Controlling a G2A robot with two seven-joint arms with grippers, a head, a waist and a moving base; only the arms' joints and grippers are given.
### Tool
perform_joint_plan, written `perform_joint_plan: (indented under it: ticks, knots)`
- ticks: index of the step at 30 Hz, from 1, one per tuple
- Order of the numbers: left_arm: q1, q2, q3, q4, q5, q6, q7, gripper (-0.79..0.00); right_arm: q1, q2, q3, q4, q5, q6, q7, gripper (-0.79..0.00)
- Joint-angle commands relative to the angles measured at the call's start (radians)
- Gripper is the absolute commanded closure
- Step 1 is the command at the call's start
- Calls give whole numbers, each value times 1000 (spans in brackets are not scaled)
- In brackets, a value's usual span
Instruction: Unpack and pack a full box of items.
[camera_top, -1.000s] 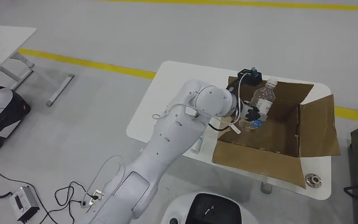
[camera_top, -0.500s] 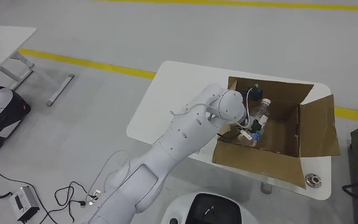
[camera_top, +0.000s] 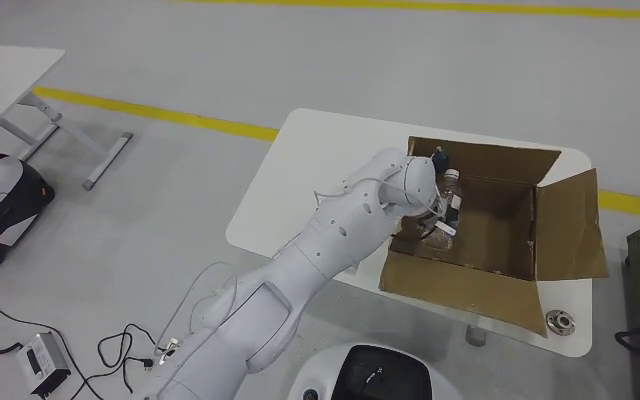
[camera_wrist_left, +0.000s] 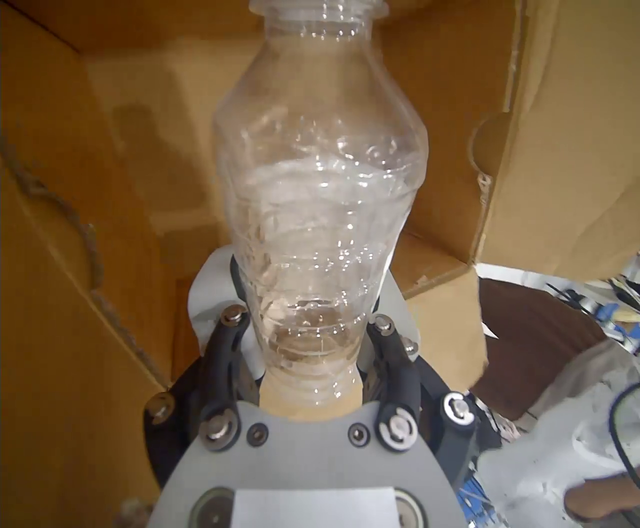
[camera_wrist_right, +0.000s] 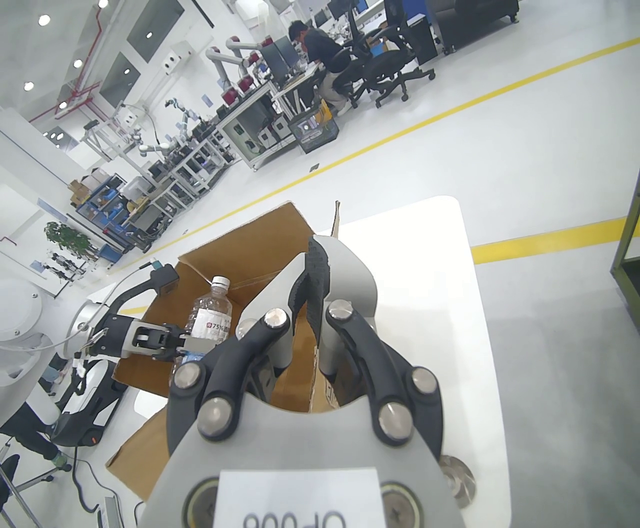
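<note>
1. Since 1 s ago, the left arm has come down w/ the bottle (camera_top: 449, 192), from above the rim into the cardboard box (camera_top: 470, 275). It is now lower and closer to the wall on that arm's side.
2. Clamped on the bottle's lower body is the left gripper (camera_wrist_left: 307, 322), one finger each side. The bottle is clear plastic, neck pointing up.
3. Cardboard walls stand on both sides of the bottle; can't tell if it touches the box floor.
4. Off the white table (camera_wrist_right: 425, 280), the right gripper (camera_wrist_right: 316, 270) has fingers pressed together w/ nothing between.
5. Small metal disc (camera_top: 558, 322) lies on the table by the box's front corner.
</note>
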Motion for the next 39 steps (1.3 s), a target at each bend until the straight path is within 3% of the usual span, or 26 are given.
perform_joint_plan:
  ticks: [1,20,25,27,28,29,30,31,32,33,34,39]
  knots:
    - [0,-3,-5,12,-44,6,-5,0,0,0,0,0,-8,3,1,0]
    - [8,-8,-13,54,-86,-17,39,0,5,0,12,-11,-4,-9,3,0]
    - [7,-11,-20,88,-108,50,20,0,5,0,15,-13,-14,-8,5,0]
    - [-4,-14,-11,103,-100,67,30,-74,5,0,20,-12,-14,-5,6,0]
    - [-7,-17,-4,107,-95,74,37,-65,5,0,23,-12,-13,-5,8,0]
    - [-8,-20,2,111,-99,75,36,0,6,0,26,-12,-12,-5,8,0]
    - [-9,-22,7,120,-103,78,32,0,6,0,28,-12,-11,-4,9,0]
    - [-13,-25,15,128,-98,84,36,-22,6,1,31,-12,-10,-4,10,0]
    - [-17,-28,23,134,-95,87,37,-142,6,1,32,-12,-10,-3,10,0]
    - [-19,-31,28,139,-101,86,35,-668,5,0,33,-12,-8,-4,9,0]
    - [-22,-33,30,146,-106,88,36,-785,4,0,33,-12,-7,-4,9,0]
    - [-39,-41,34,174,-121,84,47,-785,1,0,34,-10,-6,-5,8,0]
